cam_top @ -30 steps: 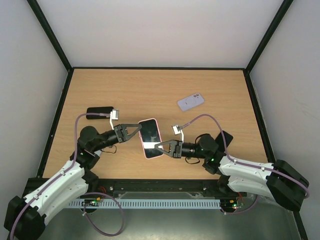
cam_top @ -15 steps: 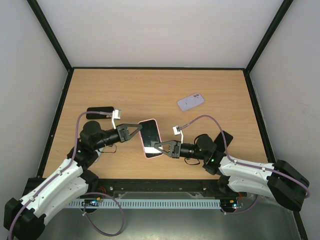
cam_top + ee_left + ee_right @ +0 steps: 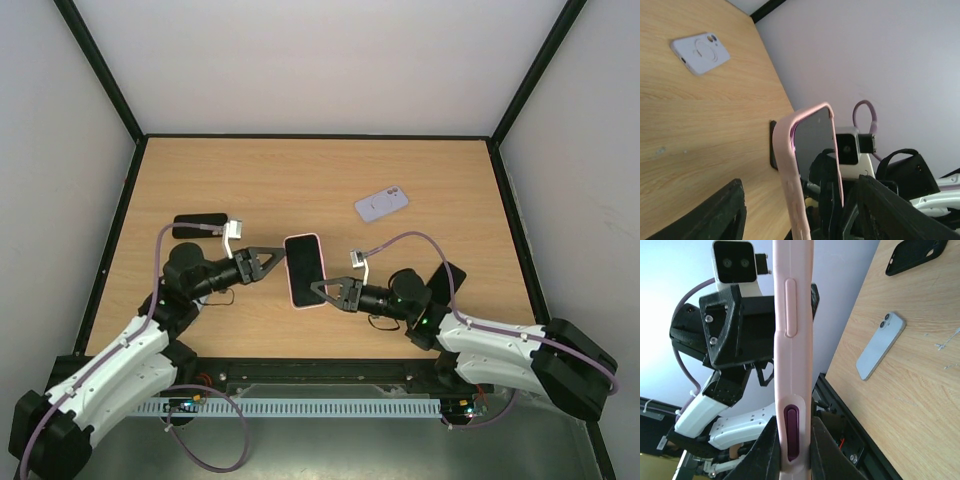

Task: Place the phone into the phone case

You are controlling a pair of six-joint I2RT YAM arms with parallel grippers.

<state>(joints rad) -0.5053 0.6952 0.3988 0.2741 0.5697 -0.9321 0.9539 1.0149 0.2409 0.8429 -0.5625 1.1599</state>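
Observation:
A pink phone case (image 3: 305, 270) hangs tilted above the table (image 3: 300, 180), a dark glossy phone screen (image 3: 305, 262) showing inside its rim. My right gripper (image 3: 318, 288) is shut on its lower right edge. In the right wrist view both fingers pinch the case's thin side (image 3: 791, 365) at the gripper (image 3: 792, 440). My left gripper (image 3: 280, 256) stands open at the case's left edge. In the left wrist view its jaws (image 3: 800, 215) are wide apart on either side of the case rim (image 3: 790, 175), not touching it.
A lilac phone-shaped piece (image 3: 381, 204) (image 3: 700, 50) with a ring on its back lies at the back right. A black case (image 3: 200, 224) (image 3: 917, 255) lies far left. A light blue phone (image 3: 880, 345) lies face down. Another black piece (image 3: 447, 275) (image 3: 772, 145) lies beside the right arm.
My left gripper has opened and let go of the pink case. The right gripper keeps its hold, and the case has turned more upright and shifted slightly away.

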